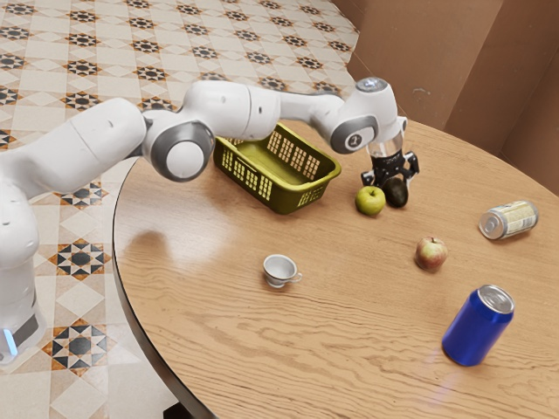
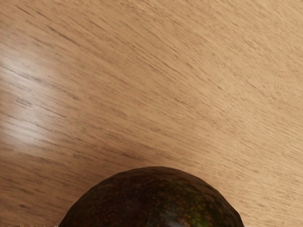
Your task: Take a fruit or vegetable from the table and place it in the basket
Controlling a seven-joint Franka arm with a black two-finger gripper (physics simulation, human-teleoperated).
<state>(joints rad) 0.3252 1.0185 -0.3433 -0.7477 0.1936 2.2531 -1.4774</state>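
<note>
Table — grained wood, soft sheen; avocado rough-looking; blue can — glossy metal.

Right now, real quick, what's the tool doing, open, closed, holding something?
Tool: right at the dark avocado; whether it's open or closed on it can't be told.

The basket stands on the table, to the exterior view's left of the avocado.
</note>
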